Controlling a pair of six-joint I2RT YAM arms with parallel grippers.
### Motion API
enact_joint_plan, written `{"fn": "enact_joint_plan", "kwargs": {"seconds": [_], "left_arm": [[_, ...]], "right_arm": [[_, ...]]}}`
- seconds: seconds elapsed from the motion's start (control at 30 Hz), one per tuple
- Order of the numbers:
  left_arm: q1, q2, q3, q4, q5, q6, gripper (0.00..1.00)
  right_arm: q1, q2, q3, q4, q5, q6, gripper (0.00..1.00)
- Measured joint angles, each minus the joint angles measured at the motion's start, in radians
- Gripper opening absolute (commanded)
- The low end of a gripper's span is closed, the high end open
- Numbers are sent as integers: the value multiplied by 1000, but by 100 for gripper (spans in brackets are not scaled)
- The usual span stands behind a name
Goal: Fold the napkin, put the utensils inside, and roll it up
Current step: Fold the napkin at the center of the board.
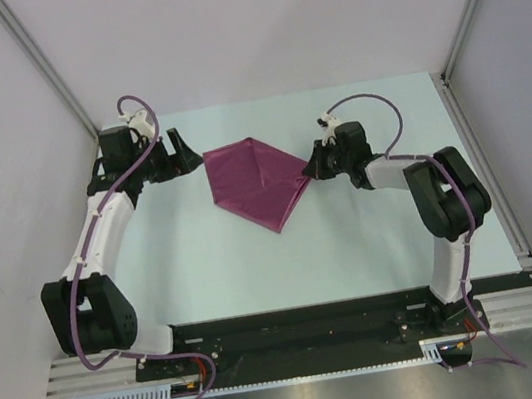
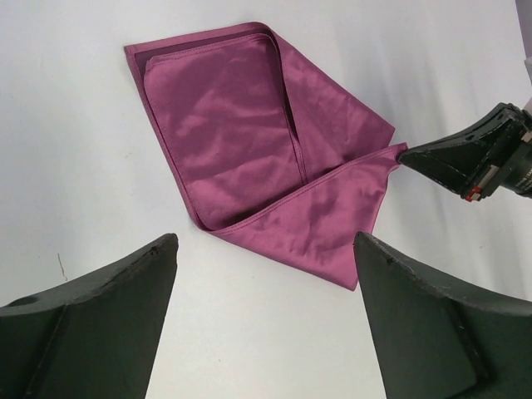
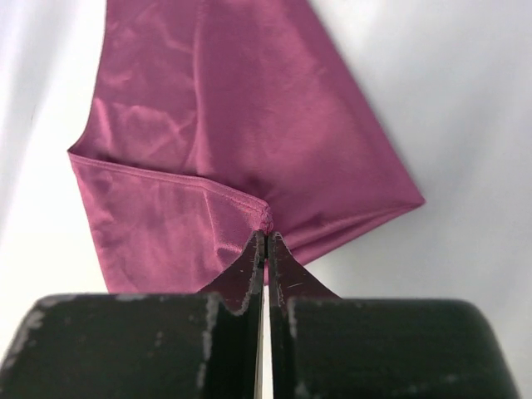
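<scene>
- Pale table (image 1: 354, 246) between white walls carried the work.
- Plum napkin (image 1: 255, 183) lay mid-table, partly folded, one flap lying over another.
- Left gripper (image 1: 188, 153) hovered just beside its left corner, jaws wide apart, holding nothing.
- Right gripper (image 1: 312, 164) was pinched tight on the right corner.
- Folding looked to be the step in hand; next, that corner wanted laying down about where it was and letting go.
</scene>
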Motion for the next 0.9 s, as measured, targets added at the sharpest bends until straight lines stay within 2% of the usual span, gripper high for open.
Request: {"fn": "enact_joint_plan", "kwargs": {"seconds": [0.5, 0.6, 0.63, 0.73, 0.83, 0.9], "left_arm": [[0, 0, 0, 0, 0, 0, 91], [0, 0, 0, 0, 0, 0, 91], [0, 0, 0, 0, 0, 0, 91], [0, 0, 0, 0, 0, 0, 92], [0, 0, 0, 0, 0, 0, 91], [0, 0, 0, 0, 0, 0, 92]], "right_arm": [[-19, 53, 0, 7, 55, 35, 1], [-26, 57, 0, 4, 60, 40, 16], [-29, 57, 0, 2, 61, 41, 28], [-37, 57, 0, -7, 64, 41, 50], [-40, 55, 1, -26, 71, 34, 59], [-42, 48, 3, -46, 75, 24, 61]]}}
